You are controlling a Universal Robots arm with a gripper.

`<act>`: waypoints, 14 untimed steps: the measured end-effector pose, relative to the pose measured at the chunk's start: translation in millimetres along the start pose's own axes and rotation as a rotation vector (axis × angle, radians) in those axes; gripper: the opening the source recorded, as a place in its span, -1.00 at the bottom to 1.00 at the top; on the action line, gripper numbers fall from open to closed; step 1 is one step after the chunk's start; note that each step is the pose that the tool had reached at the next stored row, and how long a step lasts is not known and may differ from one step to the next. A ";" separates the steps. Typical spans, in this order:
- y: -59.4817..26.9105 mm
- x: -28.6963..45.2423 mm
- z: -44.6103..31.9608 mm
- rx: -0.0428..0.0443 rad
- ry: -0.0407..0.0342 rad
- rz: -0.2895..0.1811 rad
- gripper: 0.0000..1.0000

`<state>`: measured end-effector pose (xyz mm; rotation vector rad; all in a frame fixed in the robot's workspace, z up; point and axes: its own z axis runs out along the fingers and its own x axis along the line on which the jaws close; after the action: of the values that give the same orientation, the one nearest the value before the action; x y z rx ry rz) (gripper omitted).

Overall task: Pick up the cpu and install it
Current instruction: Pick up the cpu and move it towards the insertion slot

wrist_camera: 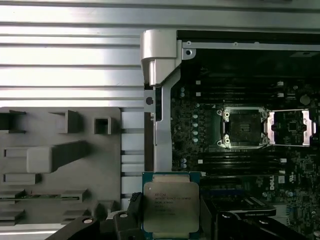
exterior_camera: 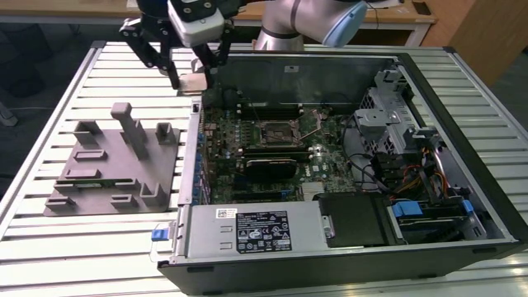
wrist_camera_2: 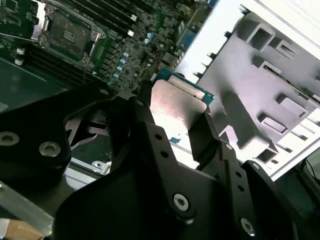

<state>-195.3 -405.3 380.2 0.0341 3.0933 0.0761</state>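
Observation:
My gripper (exterior_camera: 195,79) is shut on the cpu (exterior_camera: 193,83), a flat square chip with a silvery top and a thin green edge. It hangs in the air over the far corner of the open computer case, on the exterior view's left. Both wrist views show the cpu (wrist_camera: 171,206) (wrist_camera_2: 175,102) clamped by two opposite edges between the black fingers (wrist_camera: 134,206) (wrist_camera_2: 206,131). The motherboard socket (exterior_camera: 281,131) (wrist_camera: 244,128) (wrist_camera_2: 66,31) lies open and empty inside the case, with its metal load plate (wrist_camera: 291,127) swung aside. The cpu is well apart from the socket.
A grey fixture plate (exterior_camera: 107,170) (wrist_camera: 60,160) with upright blocks lies on the slatted table at the exterior view's left of the case. Inside the case (exterior_camera: 429,74) are a power supply (exterior_camera: 256,232), a drive cage (exterior_camera: 387,120) and cable bundles (exterior_camera: 412,176).

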 end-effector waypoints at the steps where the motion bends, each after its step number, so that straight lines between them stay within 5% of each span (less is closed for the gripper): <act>1: 0.1 -4.0 0.2 0.0000 0.0009 0.000 0.08; 14: 1.1 -49.2 2.7 0.0003 0.0118 0.001 0.08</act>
<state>-146.0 -405.2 379.9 0.0347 3.1050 0.0762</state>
